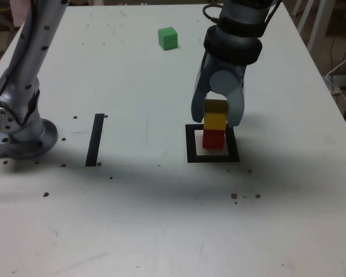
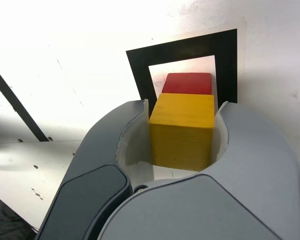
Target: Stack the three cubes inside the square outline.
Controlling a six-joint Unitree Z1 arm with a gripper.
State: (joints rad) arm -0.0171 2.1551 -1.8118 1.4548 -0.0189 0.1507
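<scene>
Yellow cube point(image 2: 182, 131) sits on the red cube point(image 2: 188, 83) inside the square outline point(image 2: 184, 54), the claw point(image 2: 183, 112) closed around it; green cube point(image 1: 168, 38) lies on the far side of the worktop point(image 1: 132, 219).

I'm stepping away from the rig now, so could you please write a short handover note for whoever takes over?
Gripper: jaws around the yellow cube, pads at its sides; whether the grip is releasing is unclear.
Yellow cube sits on the red cube inside the square outline.
Green cube lies alone, far side of the table.
Done: two cubes stacked.
Left: let go, fetch green, place it on top.
</scene>
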